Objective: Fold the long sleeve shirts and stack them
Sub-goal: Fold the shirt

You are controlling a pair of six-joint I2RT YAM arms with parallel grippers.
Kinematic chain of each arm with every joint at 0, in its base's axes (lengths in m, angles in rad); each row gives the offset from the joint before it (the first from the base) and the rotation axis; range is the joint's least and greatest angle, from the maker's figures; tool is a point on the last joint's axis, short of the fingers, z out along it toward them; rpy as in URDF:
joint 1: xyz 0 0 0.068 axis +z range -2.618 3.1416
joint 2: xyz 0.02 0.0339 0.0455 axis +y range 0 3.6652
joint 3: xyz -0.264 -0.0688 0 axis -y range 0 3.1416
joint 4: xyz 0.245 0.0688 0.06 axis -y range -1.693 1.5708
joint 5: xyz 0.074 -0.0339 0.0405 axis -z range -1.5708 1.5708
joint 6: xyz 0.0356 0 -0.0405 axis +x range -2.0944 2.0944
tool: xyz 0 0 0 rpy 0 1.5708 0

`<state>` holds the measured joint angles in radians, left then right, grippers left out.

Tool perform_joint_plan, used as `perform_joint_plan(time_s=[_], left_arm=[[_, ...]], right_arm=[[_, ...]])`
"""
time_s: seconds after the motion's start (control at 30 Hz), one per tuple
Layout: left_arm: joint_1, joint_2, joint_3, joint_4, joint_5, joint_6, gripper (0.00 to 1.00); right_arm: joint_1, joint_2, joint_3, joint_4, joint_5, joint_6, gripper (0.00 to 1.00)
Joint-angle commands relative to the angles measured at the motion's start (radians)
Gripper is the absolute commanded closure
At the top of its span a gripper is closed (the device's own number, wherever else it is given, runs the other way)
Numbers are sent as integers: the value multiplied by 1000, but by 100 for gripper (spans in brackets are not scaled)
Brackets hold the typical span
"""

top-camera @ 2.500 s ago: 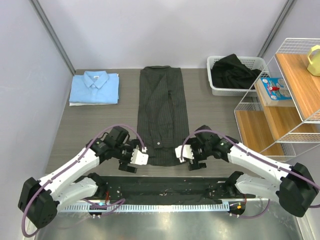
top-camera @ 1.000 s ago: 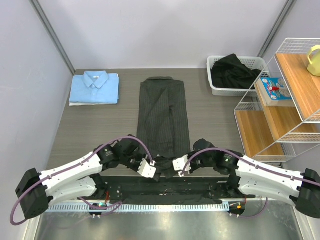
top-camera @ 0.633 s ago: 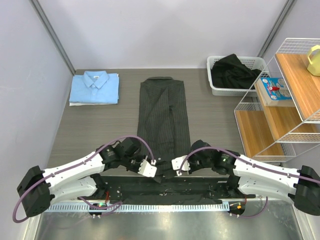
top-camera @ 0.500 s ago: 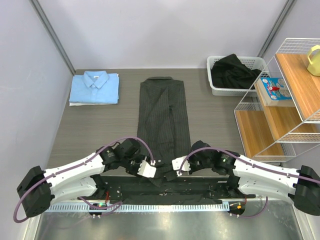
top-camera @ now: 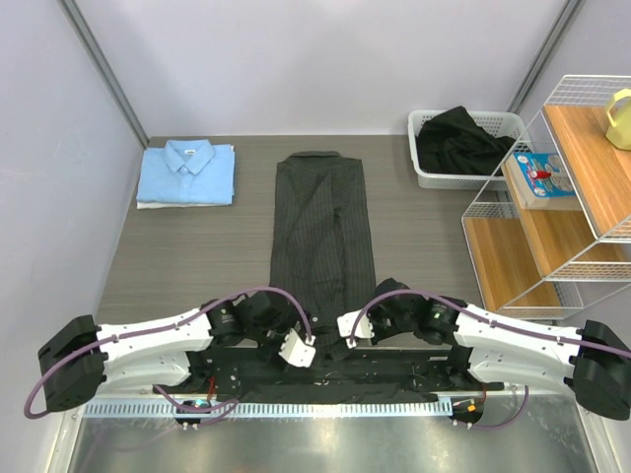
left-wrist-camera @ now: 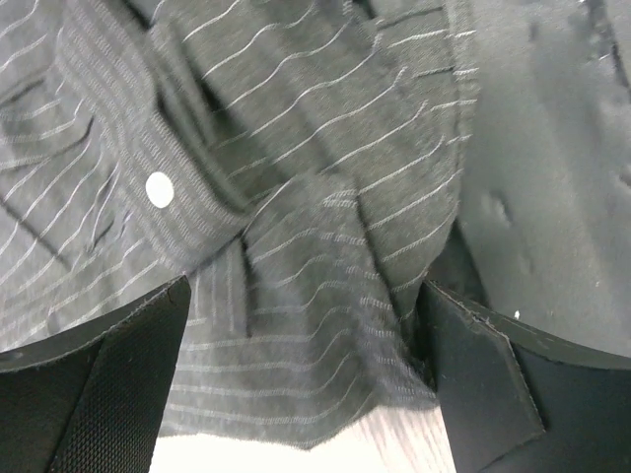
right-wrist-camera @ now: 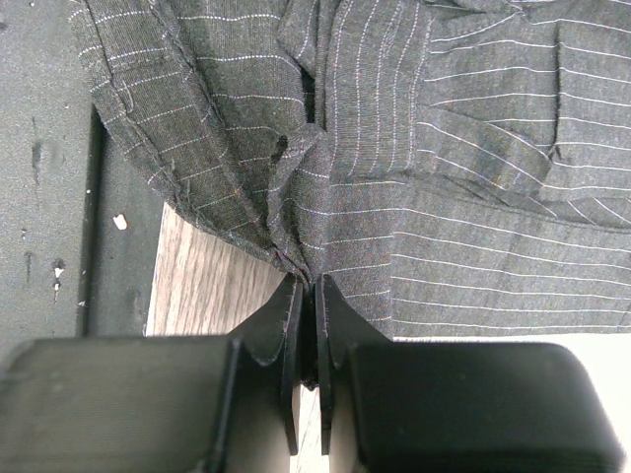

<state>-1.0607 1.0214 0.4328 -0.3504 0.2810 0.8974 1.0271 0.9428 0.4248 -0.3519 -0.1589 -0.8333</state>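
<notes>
A charcoal pinstriped long sleeve shirt [top-camera: 323, 222] lies as a long narrow strip down the table's middle, collar at the far end. Its near hem [left-wrist-camera: 296, 394] lies loose on the wood between my left gripper's [left-wrist-camera: 301, 379] wide-open fingers [left-wrist-camera: 488, 384], which do not touch the cloth. My right gripper [right-wrist-camera: 314, 288] is shut on a bunched pinch of the same hem [right-wrist-camera: 296, 246]. From above, the left gripper [top-camera: 301, 351] and the right gripper [top-camera: 347, 330] sit close together at the shirt's near end. The light blue shirt [top-camera: 187, 172] lies folded at the far left.
A white basket [top-camera: 425, 173] holding a dark garment stands at the far right. A wire shelf unit [top-camera: 552, 227] with wooden boards runs along the right side. A black mat [top-camera: 325, 379] covers the near edge between the arm bases.
My left gripper has opened and let go of the hem, sliding back toward the near edge. Both grippers had drawn the hem nearer. The right gripper still pinches it.
</notes>
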Motion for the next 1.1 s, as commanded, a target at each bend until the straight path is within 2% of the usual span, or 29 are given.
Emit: perform_joint_plan(time_s=[0.0, 0.17, 0.27, 0.37, 0.4, 0.47, 0.57, 0.63, 0.67, 0.73, 0.77, 0.8, 0.87, 1.07], left_arm=[[-48, 28, -20, 136, -58, -8, 5], [-51, 65, -17, 218, -91, -15, 9], [-50, 78, -2, 248, -77, -15, 16], [-51, 88, 12, 251, -49, -18, 30], [-51, 85, 11, 249, -42, -23, 39], [-51, 83, 12, 249, -37, -25, 50], [-50, 75, 15, 251, -54, -52, 63], [-48, 66, 20, 248, -63, -72, 68], [-47, 63, 23, 242, -65, -78, 75], [-45, 45, 40, 223, -51, -97, 82], [-45, 31, 44, 200, -39, -103, 91], [-45, 19, 53, 191, -14, -116, 95], [-47, -13, 58, 160, 1, -132, 100], [-47, -35, 55, 114, -3, -130, 100]], right_arm=[[8, -9, -9, 34, -10, 8, 90], [10, -4, -9, 39, -13, 2, 90], [10, -1, -9, 37, -13, 3, 91], [10, -4, -8, 36, -13, 8, 91], [10, -7, -6, 36, -8, 14, 92], [10, -18, -3, 24, -10, 19, 93], [10, -47, -1, 11, -11, 22, 95], [10, -65, 0, 7, -10, 20, 95], [10, -70, 2, -4, -10, 20, 97], [10, -81, 12, -15, -8, 20, 98], [10, -90, 15, -25, -8, 20, 99], [8, -96, 25, -33, -10, 22, 99], [10, -111, 34, -56, -11, 30, 99], [10, -134, 31, -82, -4, 42, 99]])
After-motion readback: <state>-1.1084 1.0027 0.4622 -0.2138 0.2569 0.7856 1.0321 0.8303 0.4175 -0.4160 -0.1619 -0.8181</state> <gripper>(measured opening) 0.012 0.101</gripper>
